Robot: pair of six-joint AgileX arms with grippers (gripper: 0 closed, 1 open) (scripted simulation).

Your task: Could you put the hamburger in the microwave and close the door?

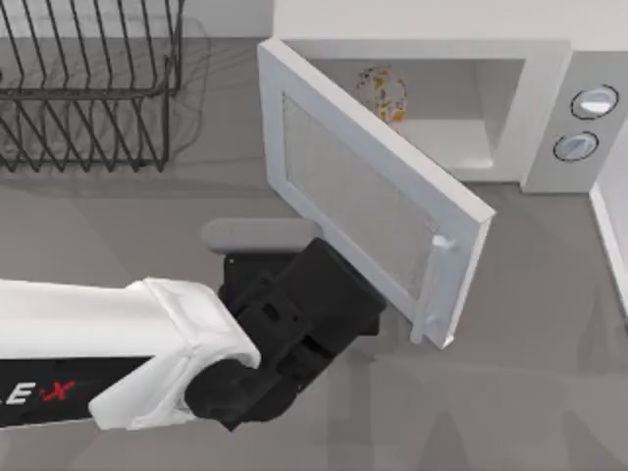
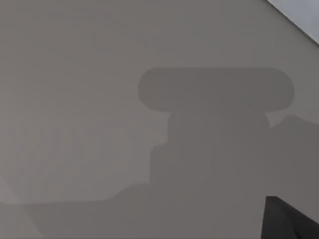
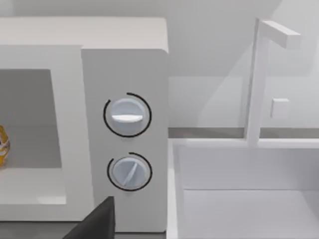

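Left arm's white casing and black wrist lay closest to the overhead camera, reaching in from the 9 o'clock edge toward the bench point(image 1: 118, 221) centre. Left tool point(image 1: 329, 285) sat tucked just behind the lower edge of the door point(image 1: 363, 206), on its outer face; whether its fingers were spread or closed could not be told, since the wrist block hid them. Door stood partly open, hinged at the cavity's 9 o'clock side and swung out toward 5 o'clock, its bar handle point(image 1: 432, 285) at the free end. Hamburger point(image 1: 381, 93) rested inside the microwave point(image 1: 549, 118), on the cavity floor toward the back, well apart from the door. Two round dials point(image 3: 127, 116) sat one above the other on the white side panel. Dark wire rack point(image 1: 88, 88) stood at 10 o'clock on the bench, well apart from the microwave. White sink basin point(image 3: 239, 199) with an upright faucet point(image 3: 256, 79) stood just beside the microwave's dial side. Left wrist view showed bare grey bench under the arm's shadow. Right tool's own state: cannot tell.
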